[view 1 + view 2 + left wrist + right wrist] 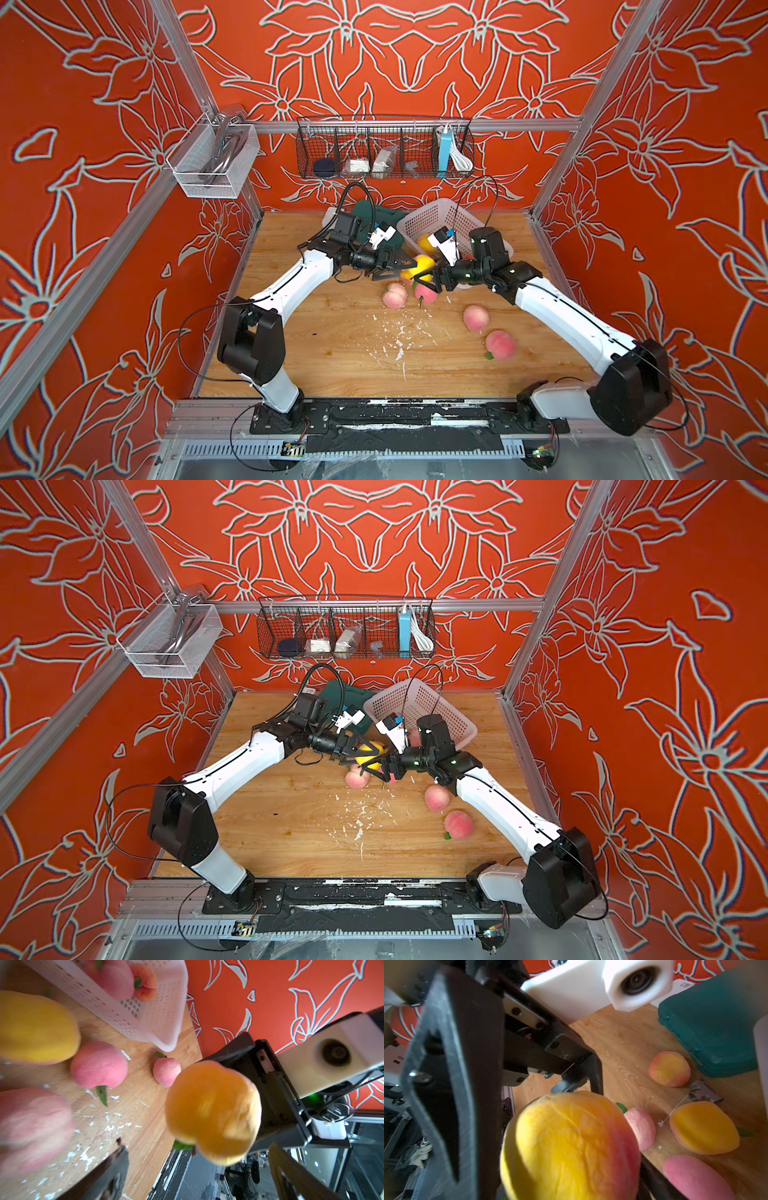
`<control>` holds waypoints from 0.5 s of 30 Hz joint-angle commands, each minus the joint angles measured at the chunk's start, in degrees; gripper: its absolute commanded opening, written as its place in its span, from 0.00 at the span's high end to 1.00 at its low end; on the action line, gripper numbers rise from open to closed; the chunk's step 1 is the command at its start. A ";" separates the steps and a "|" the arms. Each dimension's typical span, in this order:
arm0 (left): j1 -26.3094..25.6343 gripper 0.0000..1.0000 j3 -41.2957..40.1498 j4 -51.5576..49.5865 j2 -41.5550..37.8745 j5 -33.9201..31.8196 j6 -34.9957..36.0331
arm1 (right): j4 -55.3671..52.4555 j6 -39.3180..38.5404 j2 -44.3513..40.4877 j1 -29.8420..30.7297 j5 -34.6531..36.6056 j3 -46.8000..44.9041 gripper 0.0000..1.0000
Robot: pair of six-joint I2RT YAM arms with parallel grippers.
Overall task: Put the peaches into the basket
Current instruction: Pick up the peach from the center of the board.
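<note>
Above the table's middle, my right gripper (424,280) (571,1167) is shut on a yellow-orange peach (417,266) (370,752) (571,1142). My left gripper (409,270) (197,1145) faces it, open, its fingers standing wide on either side of that peach (212,1113) with a gap showing. The pale basket (432,216) (145,1018) stands at the back right and holds a pink peach (112,978) and an orange-red one (145,982). Pink peaches (395,295) (426,293) lie just under the grippers, and two others (476,318) (500,345) lie nearer the front right.
A dark green case (374,216) (716,1028) lies at the back, left of the basket. Another yellow peach (424,243) sits beside the basket's near wall. A black wire rack (384,149) and a white mesh bin (212,162) hang on the frame. White flecks litter the wood.
</note>
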 commanded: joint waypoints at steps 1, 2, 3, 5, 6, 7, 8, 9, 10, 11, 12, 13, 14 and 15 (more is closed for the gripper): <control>0.40 0.08 -0.34 -0.77 -2.13 0.80 0.62 | -0.96 0.66 -0.27 -0.22 -0.19 0.21 0.18; 0.40 0.08 -0.26 -1.06 -2.24 0.73 0.79 | -1.01 0.63 -0.59 -0.22 -0.05 -0.03 0.17; 0.40 0.08 -0.23 -1.34 -2.37 0.67 0.95 | -0.95 0.56 -0.80 -0.22 0.08 -0.09 0.17; 0.40 0.08 -0.25 -1.95 -2.62 0.47 1.19 | -0.98 0.50 -1.17 -0.23 0.26 -0.27 0.16; 0.40 0.08 -0.26 -2.22 -2.75 0.45 1.28 | -1.03 0.56 -1.37 -0.26 0.26 -0.27 0.14; 0.38 0.08 -0.26 -2.45 -2.90 0.52 1.46 | -1.04 0.60 -1.60 -0.30 0.26 -0.36 0.13; 0.36 0.07 -0.17 -2.73 -3.02 0.45 1.55 | -1.05 0.64 -1.85 -0.31 0.22 -0.49 0.11; 0.41 0.07 -0.17 -2.94 -3.12 0.45 1.60 | -1.05 0.65 -2.17 -0.29 0.22 -0.61 0.10; 0.40 0.06 -0.17 -3.10 -3.24 0.45 1.72 | -0.97 0.66 -2.35 -0.31 0.28 -0.76 0.09; 0.40 0.06 -0.14 -3.20 -3.48 0.39 1.69 | -0.97 0.78 -2.68 -0.27 0.26 -0.87 0.07; 0.40 0.05 -0.26 -3.31 -3.71 0.41 1.67 | -1.08 0.71 -2.99 -0.28 0.26 -1.04 0.05; 0.40 0.05 -0.34 -3.37 -3.92 0.30 1.67 | -1.10 0.72 -3.30 -0.30 0.20 -1.19 0.04; 0.41 0.05 -0.42 -3.46 -4.18 0.19 1.62 | -1.04 0.80 -3.69 -0.31 0.09 -1.48 0.04; 0.40 0.05 -0.51 -3.57 -4.41 0.06 1.60 | -0.92 0.75 -4.24 -0.31 0.00 -1.86 0.03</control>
